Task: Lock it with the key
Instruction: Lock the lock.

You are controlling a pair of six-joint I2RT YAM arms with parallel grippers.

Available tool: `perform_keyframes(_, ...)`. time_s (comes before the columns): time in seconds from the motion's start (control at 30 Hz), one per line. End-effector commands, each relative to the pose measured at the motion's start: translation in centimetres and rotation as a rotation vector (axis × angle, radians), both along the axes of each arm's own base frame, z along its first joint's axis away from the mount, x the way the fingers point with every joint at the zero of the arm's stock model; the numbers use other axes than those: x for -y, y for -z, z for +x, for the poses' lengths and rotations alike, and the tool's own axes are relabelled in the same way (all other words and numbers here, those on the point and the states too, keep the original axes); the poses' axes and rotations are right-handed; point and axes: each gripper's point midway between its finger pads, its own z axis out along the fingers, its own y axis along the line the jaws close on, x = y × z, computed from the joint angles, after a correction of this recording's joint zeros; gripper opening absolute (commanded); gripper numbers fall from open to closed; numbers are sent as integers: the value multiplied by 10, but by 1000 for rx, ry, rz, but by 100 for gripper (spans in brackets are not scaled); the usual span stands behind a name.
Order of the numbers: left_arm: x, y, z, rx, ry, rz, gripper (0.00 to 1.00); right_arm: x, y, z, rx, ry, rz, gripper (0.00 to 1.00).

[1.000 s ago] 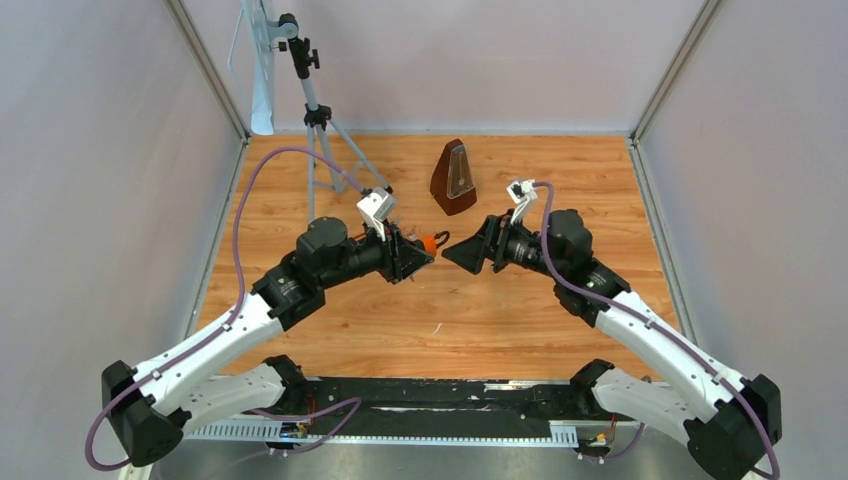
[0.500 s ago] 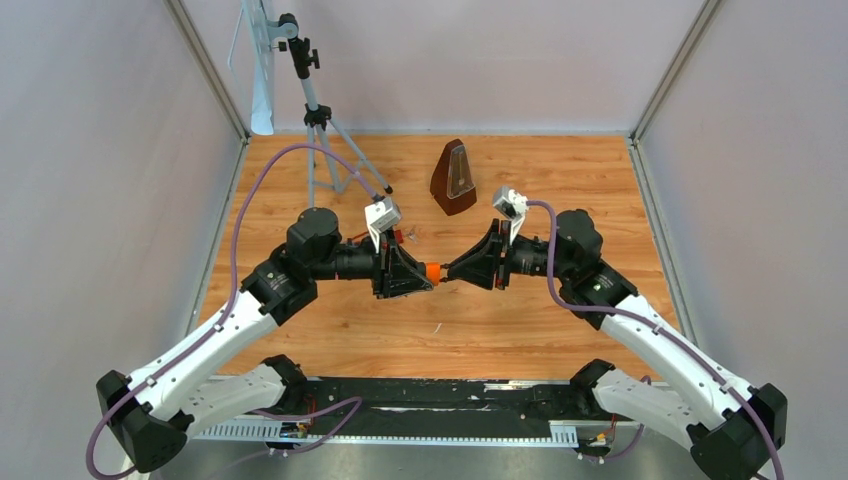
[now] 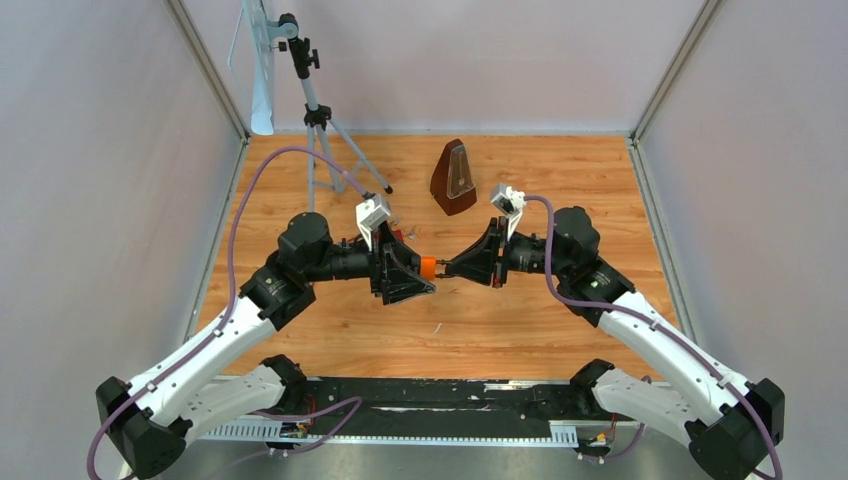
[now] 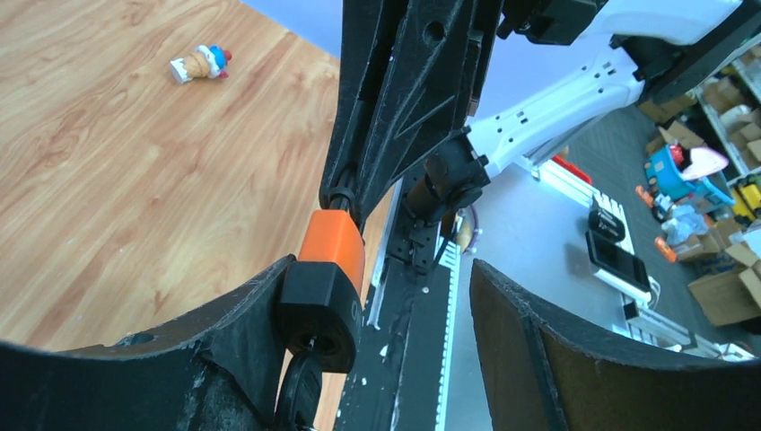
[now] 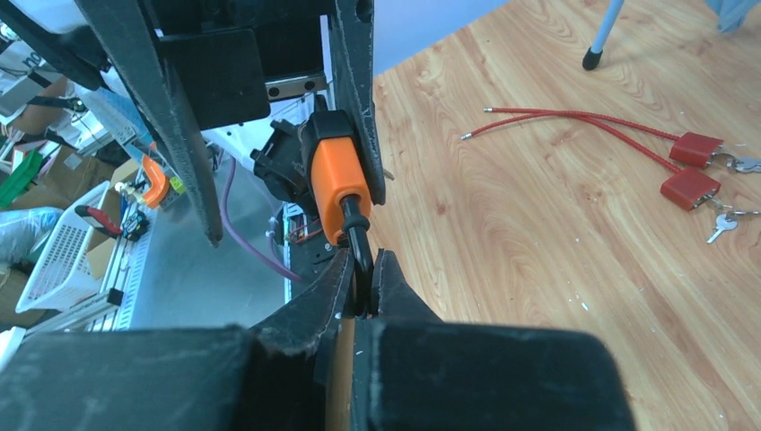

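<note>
Left claw (image 3: 418, 272) stands spread, 1 finger (image 4: 242, 314) touching the orange padlock (image 4: 332, 259), which hangs mid-air above the surface (image 3: 500, 320). Right claw (image 5: 363, 271) is clamped on its thin shackle (image 5: 356, 235). Small, rigid, probably slick: I'd grip the body.

The left arm (image 3: 215, 335) and the right arm (image 3: 655, 335) reach inward from the near edge, elbows bent outward and wrists level, so the claws meet tip to tip at the middle. The left claw (image 4: 381, 269) gapes wide, one finger (image 4: 242, 332) against the padlock (image 5: 334, 180). The right claw (image 5: 363, 269) is pinched tight on its shackle.
</note>
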Motion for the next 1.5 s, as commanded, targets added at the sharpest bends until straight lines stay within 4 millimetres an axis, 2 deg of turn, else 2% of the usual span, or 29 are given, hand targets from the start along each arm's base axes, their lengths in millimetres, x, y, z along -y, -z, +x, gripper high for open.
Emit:
perform_keyframes(0.0,3,-36,-4,35,2,-163,74,4,-37,14,91,98,94,0)
perform_keyframes(0.17,6,-28,5,-33,-45,-183,65,3,-42,16,67,108,112,0)
perform_keyframes(0.37,6,-26,4,-34,-35,-211,41,0,-40,16,0,106,112,0)
perform_keyframes(0.43,5,-21,6,-48,-36,-201,33,-2,-37,17,-17,101,107,0)
perform_keyframes(0.5,4,-17,10,-70,-43,-194,19,-3,-35,18,-27,101,105,0)
perform_keyframes(0.53,4,-14,12,-86,-47,-190,6,-3,-35,18,-30,102,104,0)
perform_keyframes(0.6,2,-11,17,-103,-69,-195,0,-4,-34,19,-36,102,103,0)
perform_keyframes(0.67,1,-12,20,-113,-81,-210,0,-5,-33,19,-46,95,100,0)
perform_keyframes(0.7,1,-14,21,-113,-86,-221,0,-6,-32,19,-51,91,97,6)
perform_keyframes(0.8,1,-21,24,-156,-87,-247,0,-5,-23,24,-73,115,85,39)
perform_keyframes(0.83,2,-22,23,-166,-84,-251,0,-4,-20,24,-81,122,83,46)
perform_keyframes(0.9,2,-26,23,-190,-79,-257,0,-2,-17,24,-93,132,82,51)
perform_keyframes(1.2,-3,-31,25,-234,-110,-246,0,11,-7,21,-114,156,88,44)
perform_keyframes(1.47,-3,-31,26,-241,-121,-247,0,9,-6,0,-108,40,76,33)
